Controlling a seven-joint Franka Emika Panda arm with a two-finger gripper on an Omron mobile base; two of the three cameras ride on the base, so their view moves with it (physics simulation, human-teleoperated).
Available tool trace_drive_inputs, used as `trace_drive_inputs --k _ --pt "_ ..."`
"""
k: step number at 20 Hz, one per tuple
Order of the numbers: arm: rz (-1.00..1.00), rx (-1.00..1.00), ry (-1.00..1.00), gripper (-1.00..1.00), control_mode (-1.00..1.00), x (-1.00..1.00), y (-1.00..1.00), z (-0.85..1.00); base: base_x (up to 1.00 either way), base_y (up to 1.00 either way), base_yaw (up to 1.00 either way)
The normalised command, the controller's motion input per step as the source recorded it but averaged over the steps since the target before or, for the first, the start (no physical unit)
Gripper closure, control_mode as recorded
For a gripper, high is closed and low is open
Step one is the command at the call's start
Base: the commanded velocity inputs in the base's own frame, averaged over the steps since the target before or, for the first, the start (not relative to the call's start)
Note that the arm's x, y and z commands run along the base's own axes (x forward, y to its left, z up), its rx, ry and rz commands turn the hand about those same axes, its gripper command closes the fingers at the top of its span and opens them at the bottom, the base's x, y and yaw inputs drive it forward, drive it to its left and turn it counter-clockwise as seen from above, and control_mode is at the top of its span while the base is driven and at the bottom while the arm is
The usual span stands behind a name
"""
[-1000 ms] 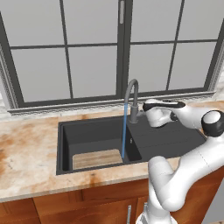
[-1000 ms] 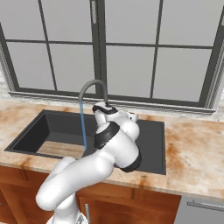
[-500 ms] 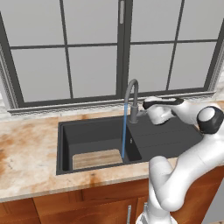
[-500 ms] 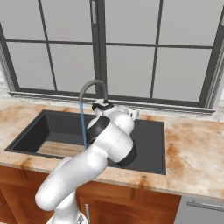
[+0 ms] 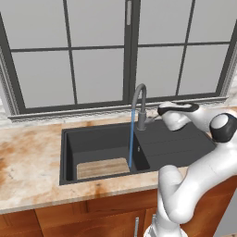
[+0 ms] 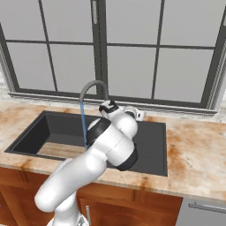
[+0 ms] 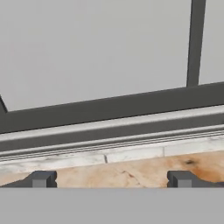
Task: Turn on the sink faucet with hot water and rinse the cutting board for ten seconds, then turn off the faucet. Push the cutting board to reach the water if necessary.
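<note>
Behind the sink (image 5: pixel 69 152), at about 12 o'clock from the basin, stands the sink faucet (image 5: pixel 140 105), its gooseneck arching toward 9 o'clock over the bowl. From its mouth the water (image 5: pixel 131 139) falls as a thin blue line and lands just beside the right end of the cutting board (image 5: pixel 102 167), which lies flat on the basin floor at the 6 o'clock wall, its long axis running 9 to 3 o'clock. We cannot say from either base view whether the stream wets the board's edge or misses it narrowly; in the right base view the cutting board (image 6: pixel 59 150) is mostly visible, only its right end being near or under the arm.

We find the gripper (image 5: pixel 159 111) at 3 o'clock from the faucet base, level with the small side lever and close to it. In the hand view the fingertips (image 7: pixel 41 179) stand far apart with nothing between them, so we read the jaws as wide open and empty, aimed at the window sill (image 7: pixel 109 131) and the counter (image 7: pixel 127 170) beyond.

We judge that the relation governing the next move is this: the lever lies at 9 o'clock from the gripper, near at hand, whereas the board lies low at 7 o'clock, well apart and below the rim. If the board needs more water, it would have to be pushed toward 3 o'clock along its own long axis.
</note>
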Motion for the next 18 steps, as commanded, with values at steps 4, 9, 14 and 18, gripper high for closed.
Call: trace_drive_inputs --k 4,9,14,18 --pt "0.04 0.00 0.00 -1.00 -1.00 0.00 -0.27 -0.09 0.00 0.00 0.00" --pt "0.03 0.00 0.00 -1.00 -1.00 0.00 -0.13 -0.26 0.00 0.00 0.00" --pt "0.01 0.00 0.00 -1.00 -1.00 0.00 0.00 -0.43 0.00 0.00 0.00" --pt "0.00 0.00 0.00 -1.00 -1.00 0.00 0.00 -0.21 0.00 0.00 0.00"
